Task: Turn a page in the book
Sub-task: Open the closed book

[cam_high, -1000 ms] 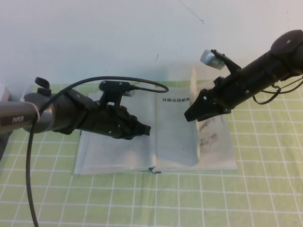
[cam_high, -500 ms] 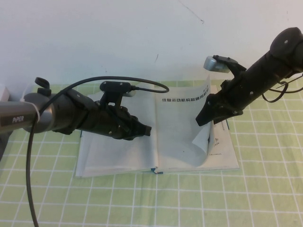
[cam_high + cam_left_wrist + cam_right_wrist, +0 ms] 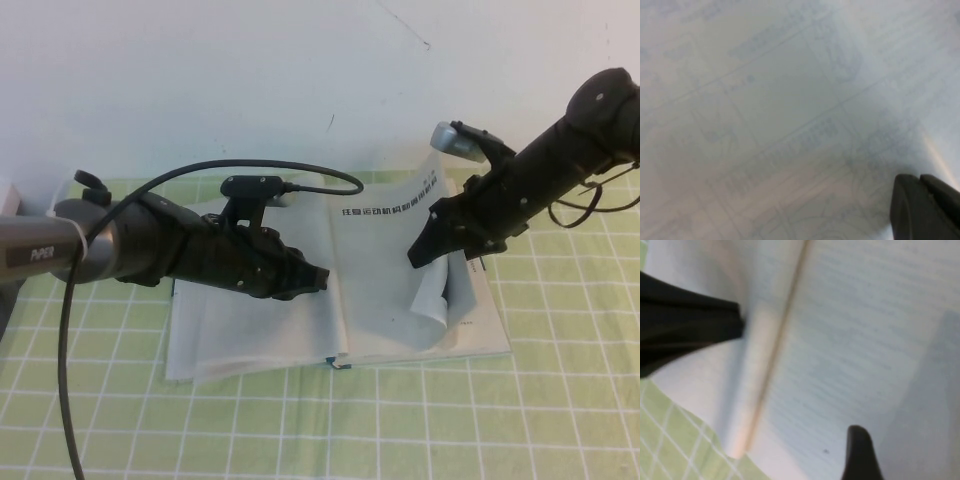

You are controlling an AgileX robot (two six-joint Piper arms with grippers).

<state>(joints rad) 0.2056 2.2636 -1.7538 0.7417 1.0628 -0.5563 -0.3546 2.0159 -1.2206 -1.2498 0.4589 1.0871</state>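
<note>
- The book (image 3: 330, 300) lies open and flat on a green grid mat (image 3: 300, 420), its spine running from near to far at the middle; thin dark blue cover edges show at the near end of the spine.
- The page (image 3: 438, 290), a thin off-white sheet, belongs to the right half of the book. It is lifted and curled: its far part rises beside the right gripper, and its near part bows over the right-hand leaf. In the right wrist view the page (image 3: 850, 340) fills most of the frame.
- A bold black Chinese heading (image 3: 375, 211) is printed at the far end of the leaf just right of the spine.
- The right gripper (image 3: 420, 250) hangs above the right half of the book, tip pointing left and down, at the lifted page. Its fingers are parted, not closed on the sheet.
- The left gripper (image 3: 318, 280) lies low over the left half of the book, tip pointing right toward the spine. In the left wrist view its fingertips (image 3: 922, 207) lie together, closed, directly over the printed diagrams of the left leaf (image 3: 765, 115).
- A pale wall (image 3: 250, 80) stands beyond the mat.
</note>
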